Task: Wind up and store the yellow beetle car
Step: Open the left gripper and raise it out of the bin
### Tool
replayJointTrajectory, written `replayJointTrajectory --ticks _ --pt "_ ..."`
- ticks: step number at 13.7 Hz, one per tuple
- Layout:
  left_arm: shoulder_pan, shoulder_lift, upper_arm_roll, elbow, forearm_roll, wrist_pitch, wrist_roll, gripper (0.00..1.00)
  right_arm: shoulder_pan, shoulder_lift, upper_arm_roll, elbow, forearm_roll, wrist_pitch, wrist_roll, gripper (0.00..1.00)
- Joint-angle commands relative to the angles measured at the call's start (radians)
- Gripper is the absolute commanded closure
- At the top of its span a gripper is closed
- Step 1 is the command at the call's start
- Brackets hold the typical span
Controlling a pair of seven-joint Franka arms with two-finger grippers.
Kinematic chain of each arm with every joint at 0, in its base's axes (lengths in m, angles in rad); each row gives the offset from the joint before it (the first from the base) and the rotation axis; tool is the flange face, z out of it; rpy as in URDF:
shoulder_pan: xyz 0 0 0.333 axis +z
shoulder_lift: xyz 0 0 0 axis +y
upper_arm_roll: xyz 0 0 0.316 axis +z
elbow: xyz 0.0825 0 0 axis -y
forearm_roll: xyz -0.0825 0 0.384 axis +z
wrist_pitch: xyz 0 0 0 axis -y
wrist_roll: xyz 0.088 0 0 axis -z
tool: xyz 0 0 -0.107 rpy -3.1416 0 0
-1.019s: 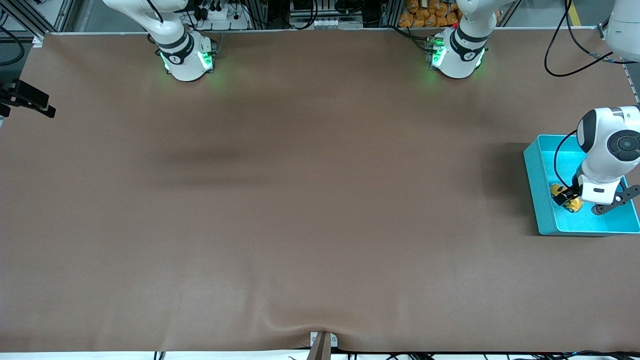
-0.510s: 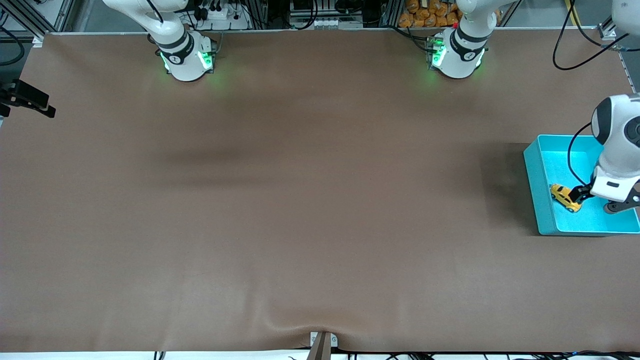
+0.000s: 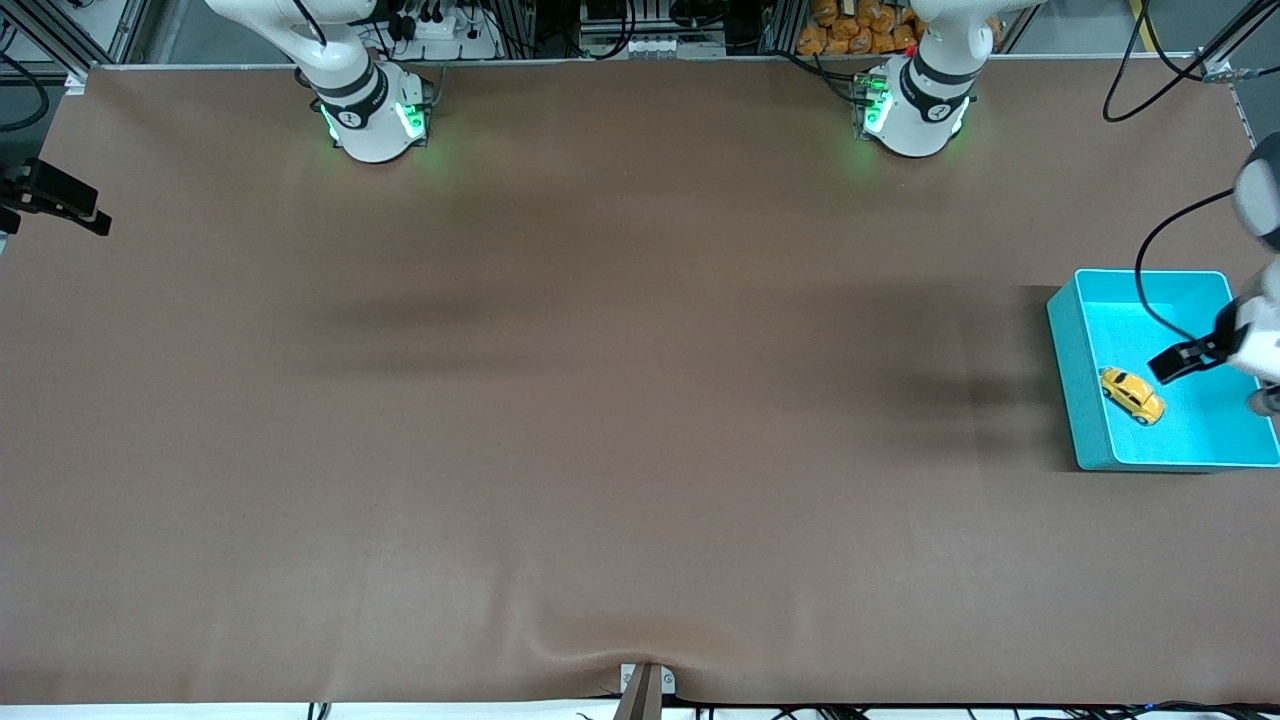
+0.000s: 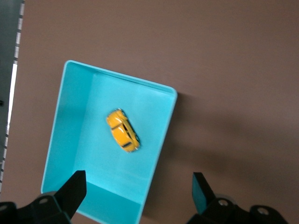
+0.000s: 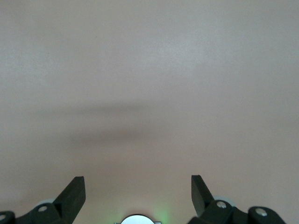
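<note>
- Yellow gloss marks the yellow beetle car (image 3: 1133,395), which lies on its wheels inside the turquoise bin (image 3: 1082,400), close to the wall that faces the right arm's end of the surface, touching no claw.
- We judge the storing step done, since the car sits loose on the bin floor. Whether it was wound we cannot tell from these pictures.
- What looks left, in our judgement, is only for the left arm to clear away from the bin.
- Our left claw (image 4: 138,186) hangs above the bin with its fingers spread wide and nothing between them; in the front view only one dark finger (image 3: 1180,360) shows, at the frame's edge.
- Our right claw (image 5: 138,186) is also spread wide and empty, over bare brown surface (image 3: 600,400); this arm waits, and its claw shows at the left edge of the front view.
- The car's body is rounded and smooth, with dark windows. We expect the shiny shell to be slippery.
- The bin is a rectangular, thin-walled tray, seemingly plastic, with rounded corners and a plain matte floor.
- The surface is a matte brown sheet, slightly rippled near the front camera's edge.
</note>
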Motion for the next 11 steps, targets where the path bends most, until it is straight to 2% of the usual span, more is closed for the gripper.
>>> replayJointTrajectory --ticks 1,3,5,11 --pt "-0.018 0.002 -0.01 0.16 -0.121 -0.181 0.119 0.0 -0.001 0.004 -0.001 0.014 0.004 -0.005 0.016 0.0" --pt "-0.038 -0.012 -0.018 0.24 -0.205 -0.276 0.15 0.0 -0.001 0.004 -0.001 0.014 0.004 -0.005 0.016 0.0" --pt "-0.078 -0.015 -0.022 0.302 -0.212 -0.329 0.157 0.0 -0.001 0.004 -0.001 0.014 0.004 -0.005 0.016 0.0" --pt "-0.155 -0.068 -0.067 0.331 -0.201 -0.349 0.142 0.0 -0.001 0.004 -0.001 0.014 0.002 -0.005 0.016 0.0"
